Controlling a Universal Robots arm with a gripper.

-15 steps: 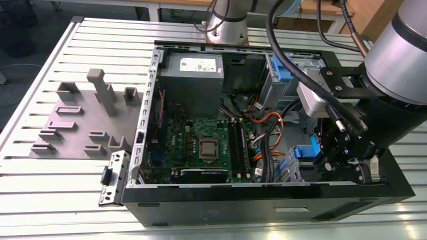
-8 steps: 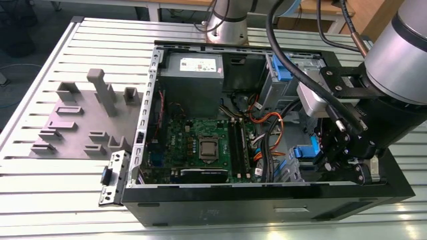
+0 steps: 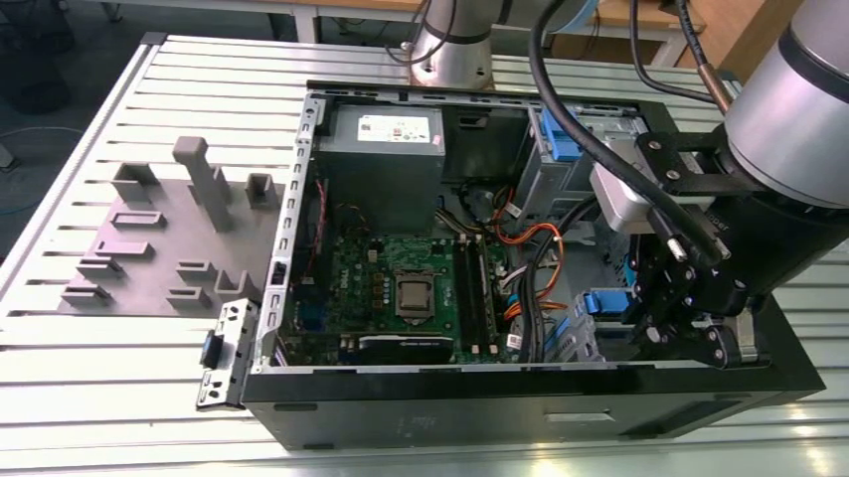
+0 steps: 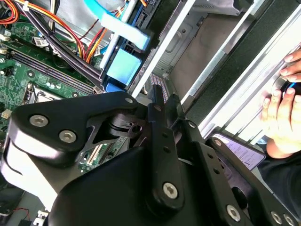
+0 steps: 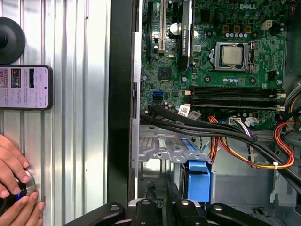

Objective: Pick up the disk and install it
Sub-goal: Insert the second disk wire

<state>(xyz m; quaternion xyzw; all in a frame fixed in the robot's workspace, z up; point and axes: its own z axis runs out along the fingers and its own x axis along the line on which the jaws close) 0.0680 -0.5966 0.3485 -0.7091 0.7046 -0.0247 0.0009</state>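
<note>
One end effector (image 3: 690,333) low at frame right, inside computer case (image 3: 531,402); fingers slightly open. Disk (image 5: 197,181) with blue bracket sits in drive bay, lower centre. Risk: cables (image 5: 211,129) just beside bay snag linkage; misaligned bracket jams.

Setting: a robotics lab or assembly test cell. Evidence: a slotted aluminium table (image 3: 119,328) carries an open computer case (image 3: 531,397) with its motherboard (image 3: 398,288) exposed. A grey fixture plate (image 3: 159,248) with upright blocks lies beside the case. The robot arm's base (image 3: 451,50) stands at the table's far edge. Wooden benches (image 3: 332,8) stand behind.
</note>
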